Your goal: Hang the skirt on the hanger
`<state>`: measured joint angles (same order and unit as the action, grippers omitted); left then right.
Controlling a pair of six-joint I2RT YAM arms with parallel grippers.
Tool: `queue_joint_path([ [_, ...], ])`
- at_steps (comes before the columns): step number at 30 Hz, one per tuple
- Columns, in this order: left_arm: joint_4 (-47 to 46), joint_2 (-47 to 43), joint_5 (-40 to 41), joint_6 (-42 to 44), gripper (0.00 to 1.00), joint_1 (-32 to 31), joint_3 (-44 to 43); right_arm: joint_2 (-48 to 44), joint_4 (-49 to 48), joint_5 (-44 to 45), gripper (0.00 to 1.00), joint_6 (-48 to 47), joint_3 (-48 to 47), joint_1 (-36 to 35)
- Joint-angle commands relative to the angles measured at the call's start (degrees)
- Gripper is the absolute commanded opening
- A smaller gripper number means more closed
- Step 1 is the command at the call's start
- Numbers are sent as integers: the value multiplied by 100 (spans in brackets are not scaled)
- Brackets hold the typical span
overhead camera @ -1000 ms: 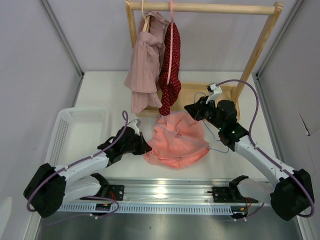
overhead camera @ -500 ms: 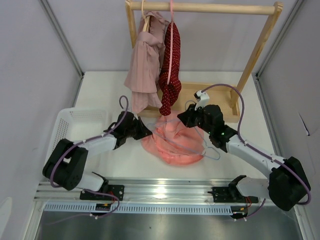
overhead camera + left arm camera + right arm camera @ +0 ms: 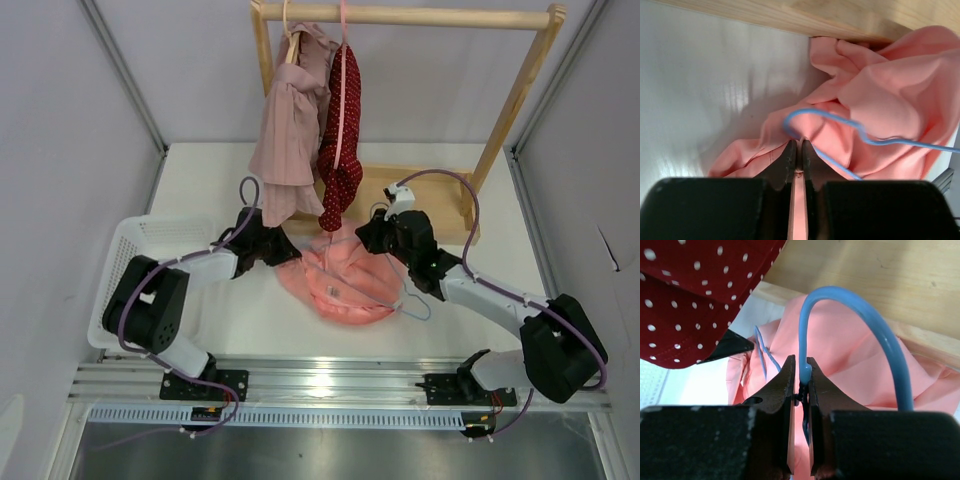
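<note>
The salmon-pink skirt lies bunched on the white table just in front of the rack's base. The thin light-blue hanger lies across it, one corner poking out at the right. My left gripper is at the skirt's left edge. In the left wrist view its jaws stand almost together, pinching a fold of skirt beside the blue wire. My right gripper is at the skirt's far right edge. There its jaws are shut on the base of the hanger's hook, above the skirt.
The wooden rack stands at the back, with its low base close behind both grippers. A mauve striped garment and a dark red dotted garment hang over the skirt's far edge. A white basket sits at the left.
The left gripper has moved away from the near edge toward the rack's base, dragging the skirt's left edge along. The skirt is more bunched. The left jaws are still shut.
</note>
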<state>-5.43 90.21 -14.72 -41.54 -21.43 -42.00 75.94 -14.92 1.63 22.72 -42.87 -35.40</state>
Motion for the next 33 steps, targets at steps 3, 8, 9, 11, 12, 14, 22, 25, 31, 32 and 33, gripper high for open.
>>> queue_joint_path([
  [3,277,-803,179,629,20,-150,-45,210,209,224,0,-145,-151,-310],
  [8,980,-1365,566,1147,34,-388,-98,254,235,321,0,-171,-213,-406],
  [9,1122,-1427,767,1235,35,-553,-142,263,235,347,0,-163,-230,-424],
  [11,1543,-1620,1049,1481,37,-748,-220,272,270,382,0,-171,-265,-442],
  [12,1649,-1691,1189,1526,37,-923,-238,272,270,399,0,-171,-274,-468],
  [14,1878,-1944,1419,1570,37,-1082,-221,298,279,435,0,-171,-300,-486],
  [22,2950,-3509,3403,772,35,-2944,340,448,367,462,0,-180,-459,-503],
  [25,3276,-4132,3880,95,29,-3524,849,492,376,452,0,-180,-512,-503],
  [31,4057,-3681,4442,-671,28,-4869,940,544,367,470,0,-163,-582,-521],
  [32,4137,-3512,4582,-758,29,-5193,852,553,358,487,0,-154,-582,-521],
  [33,4173,-3363,4636,-846,30,-5309,825,562,358,479,0,-145,-591,-521],
])
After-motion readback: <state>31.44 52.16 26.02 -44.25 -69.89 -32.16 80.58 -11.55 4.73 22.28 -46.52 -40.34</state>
